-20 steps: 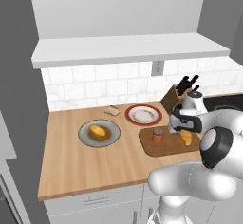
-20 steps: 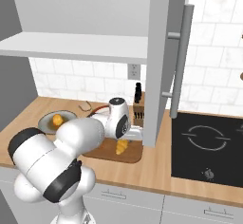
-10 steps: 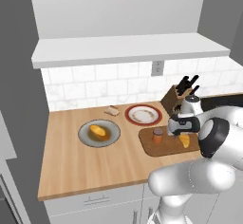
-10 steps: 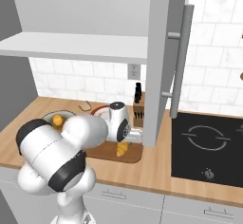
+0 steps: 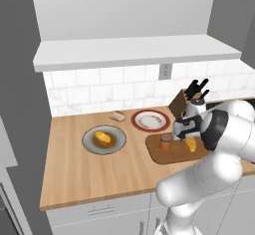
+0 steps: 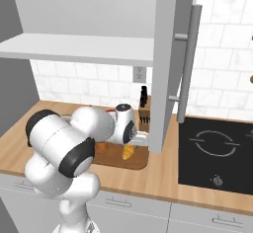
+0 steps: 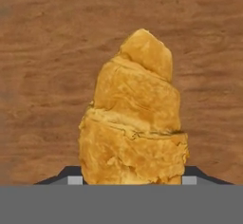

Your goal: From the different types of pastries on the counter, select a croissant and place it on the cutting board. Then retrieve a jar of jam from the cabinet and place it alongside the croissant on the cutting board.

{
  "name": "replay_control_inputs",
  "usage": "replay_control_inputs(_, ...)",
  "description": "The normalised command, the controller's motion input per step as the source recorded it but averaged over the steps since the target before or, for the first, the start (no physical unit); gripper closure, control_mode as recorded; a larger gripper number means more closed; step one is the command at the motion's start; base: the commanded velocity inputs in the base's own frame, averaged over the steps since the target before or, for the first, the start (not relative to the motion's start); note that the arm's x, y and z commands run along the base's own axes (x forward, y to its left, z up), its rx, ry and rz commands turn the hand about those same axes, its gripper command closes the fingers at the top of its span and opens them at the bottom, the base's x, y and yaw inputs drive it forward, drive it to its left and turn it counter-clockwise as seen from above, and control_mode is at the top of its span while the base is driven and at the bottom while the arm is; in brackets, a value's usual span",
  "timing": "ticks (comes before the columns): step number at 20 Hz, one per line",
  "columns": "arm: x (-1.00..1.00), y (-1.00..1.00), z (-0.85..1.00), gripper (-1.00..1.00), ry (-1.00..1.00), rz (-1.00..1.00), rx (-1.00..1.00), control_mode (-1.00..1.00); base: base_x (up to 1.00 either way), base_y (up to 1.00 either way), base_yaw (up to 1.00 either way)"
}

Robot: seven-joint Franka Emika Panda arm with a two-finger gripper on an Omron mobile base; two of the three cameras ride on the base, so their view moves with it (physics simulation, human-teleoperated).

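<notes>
My gripper [image 5: 189,139] is shut on the croissant [image 5: 191,145], a golden-yellow ridged pastry. It hangs at or just above the right part of the dark reddish-brown cutting board [image 5: 172,156]. In the hand view the croissant [image 7: 135,118] rises between my fingertips [image 7: 75,180] over the board's wood [image 7: 42,76]. The orange-brown jar of jam [image 5: 165,142] stands upright on the board's left part, just left of the croissant. From the right the croissant [image 6: 128,151] shows under the hand [image 6: 129,145], on the board [image 6: 118,162].
An orange bun [image 5: 103,138] lies on a grey plate [image 5: 88,144] at counter centre. A pale tan pastry [image 5: 117,115] and a red-rimmed plate [image 5: 150,120] sit behind. The knife block [image 5: 185,102] stands behind the board. An open cabinet door [image 6: 165,64] hangs beside a black cooktop [image 6: 217,153].
The arm's elbow has risen. The croissant stays in the gripper and has shifted slightly left over the board; the jar has not moved.
</notes>
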Motion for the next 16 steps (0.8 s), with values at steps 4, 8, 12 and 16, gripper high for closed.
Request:
replay_control_inputs(4,0.18,0.0,-0.22,1.0,0.04,0.0,0.01,-1.0,0.0,0.0,0.0)
replay_control_inputs(8,0.19,0.0,-0.35,1.0,0.06,0.0,0.02,-1.0,0.0,0.0,0.0)
replay_control_inputs(12,0.07,0.0,-0.06,-1.0,0.03,0.0,0.04,-1.0,0.0,0.0,0.0)
replay_control_inputs(16,0.0,0.0,0.23,-1.0,0.0,0.0,0.01,-1.0,0.0,0.0,0.0)
